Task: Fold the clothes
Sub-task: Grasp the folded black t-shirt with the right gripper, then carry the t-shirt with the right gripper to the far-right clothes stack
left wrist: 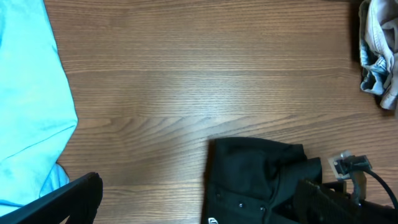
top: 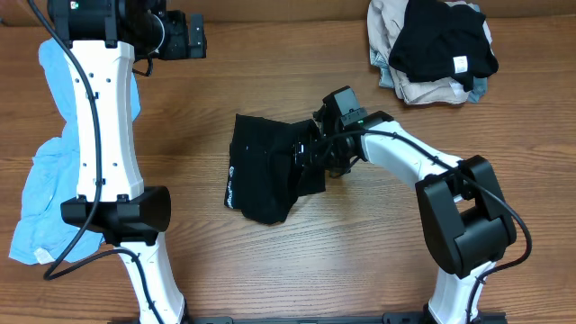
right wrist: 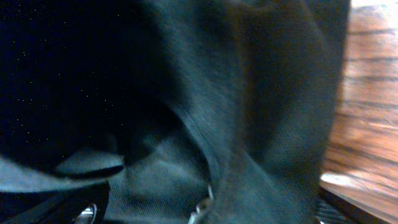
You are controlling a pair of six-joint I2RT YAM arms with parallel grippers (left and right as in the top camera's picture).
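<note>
Brown wood-grain worktop (top: 270, 81) fills the background of every view you have.
Below the left jaws you see the grain running straight across in long, fine streaks, with a soft pale sheen (left wrist: 155, 78) spread over the middle of the wood. To the right of the right jaws only a narrow, blurred strip of the same wood (right wrist: 367, 93) shows, with a bright glint (right wrist: 348, 182) low down.

Black garment (top: 265, 180): center of frame, partly folded into a rough rectangle. Its right side is bunched and lifted, and there is small white print at its left edge. Light blue tee (top: 45, 202): crumpled and unfolded, running down the left edge of frame. Heap (top: 423, 85), upper right: beige pieces loosely stacked, with a black piece (top: 441, 40) bearing a white label on top.
</note>
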